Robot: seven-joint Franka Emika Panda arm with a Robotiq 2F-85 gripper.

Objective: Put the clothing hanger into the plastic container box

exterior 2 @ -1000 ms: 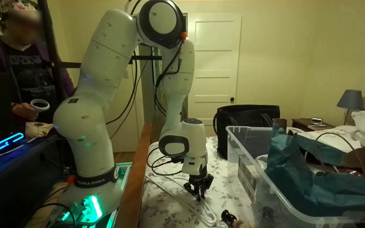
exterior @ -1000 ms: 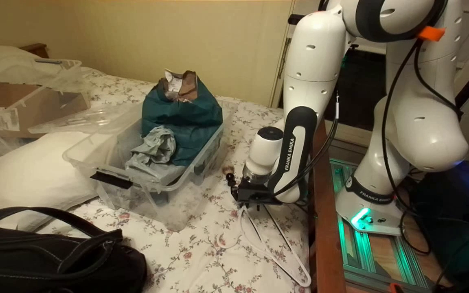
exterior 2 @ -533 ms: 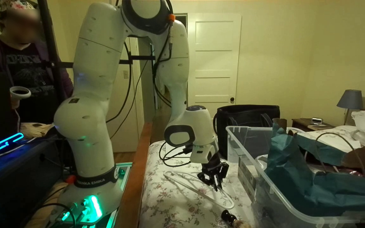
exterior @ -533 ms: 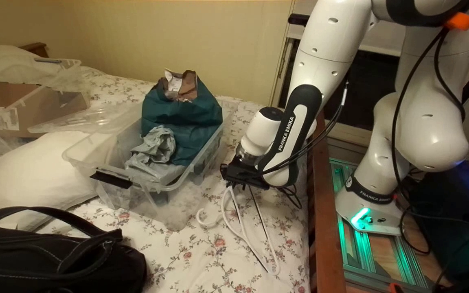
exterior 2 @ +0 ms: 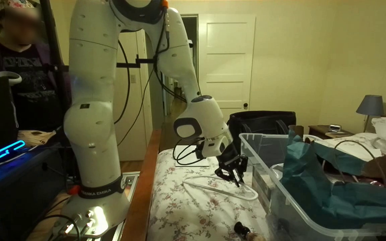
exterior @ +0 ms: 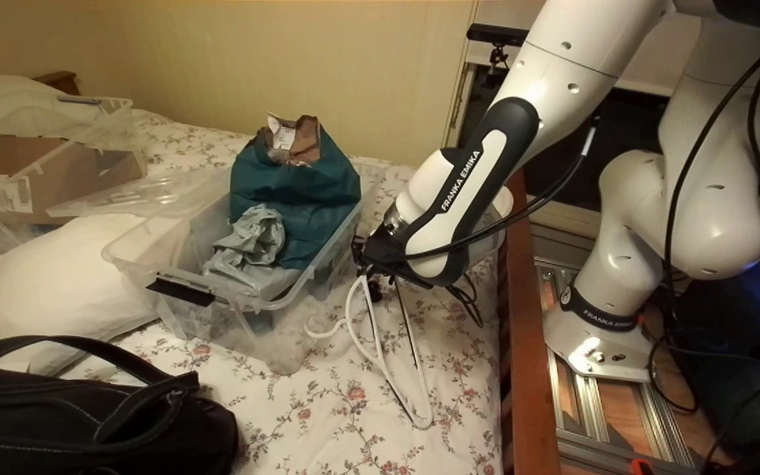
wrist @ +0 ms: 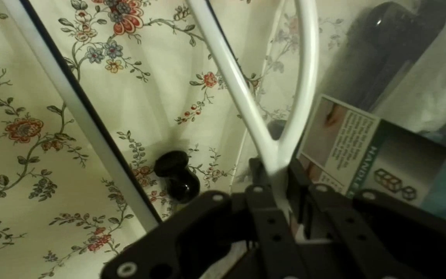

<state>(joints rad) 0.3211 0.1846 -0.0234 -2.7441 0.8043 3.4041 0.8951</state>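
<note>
Jaws clamped — clothing hanger (wrist: 274, 155) between them, by one corner.

A black bag (exterior: 90, 415) sits on the flowered bedspread (exterior: 314, 429); a black-handled brush (exterior 2: 242, 229) lies there too; a teal bag (exterior: 301, 204) has crumpled grey plastic (exterior: 256, 234) just beside it; farther off I see a blue-grey lamp (exterior 2: 370, 105) and, well apart from it, a white panelled door (exterior 2: 226, 67).
</note>
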